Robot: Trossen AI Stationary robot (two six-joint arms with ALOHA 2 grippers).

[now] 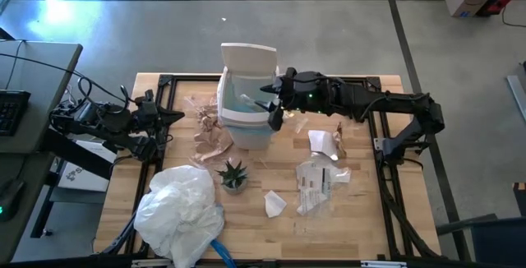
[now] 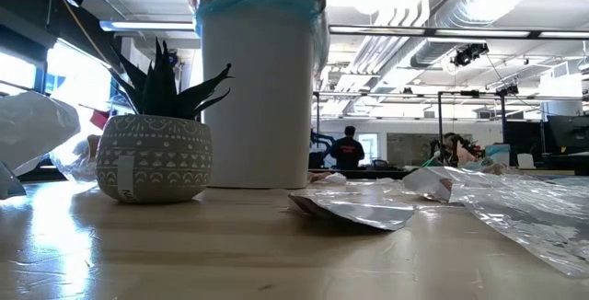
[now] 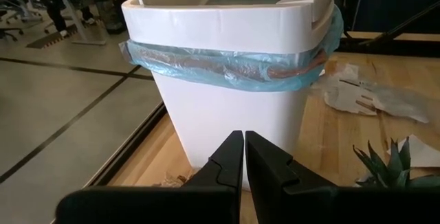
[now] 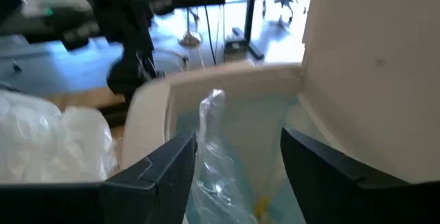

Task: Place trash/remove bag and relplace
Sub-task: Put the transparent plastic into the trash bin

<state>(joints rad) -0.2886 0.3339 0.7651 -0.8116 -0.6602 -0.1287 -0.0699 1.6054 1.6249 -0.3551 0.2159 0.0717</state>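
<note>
The white bin point(image 1: 246, 127) stands at the table's far middle with its lid point(image 1: 248, 56) tipped open. The light-blue bag point(image 3: 206, 62) lines it and is folded over the rim. My right gripper point(image 1: 269, 103) hovers open over the bin's mouth. In the right wrist view, a clear crinkled wrapper point(image 4: 213, 148) stands up inside the lined bin between its fingers point(image 4: 238, 138). My left gripper point(image 1: 174, 127) waits shut at the table's left, pointing at the bin's wall point(image 3: 234, 114). Loose trash lies on the table around the bin. My right gripper stands open with one finger point(image 4: 172, 162) close beside the clear wrapper's upper end point(image 4: 214, 104). I cannot tell whether that finger touches it. The wrapper stands upright with its lower part down in the lined bin.
Brown paper pieces point(image 1: 209, 132) lie left of the bin. White paper point(image 1: 320, 142), a clear wrapper point(image 1: 316, 182) and a white scrap point(image 1: 274, 204) lie to its right and near side. A small potted plant point(image 1: 233, 173) and a big white bag point(image 1: 181, 210) sit near the front left.
</note>
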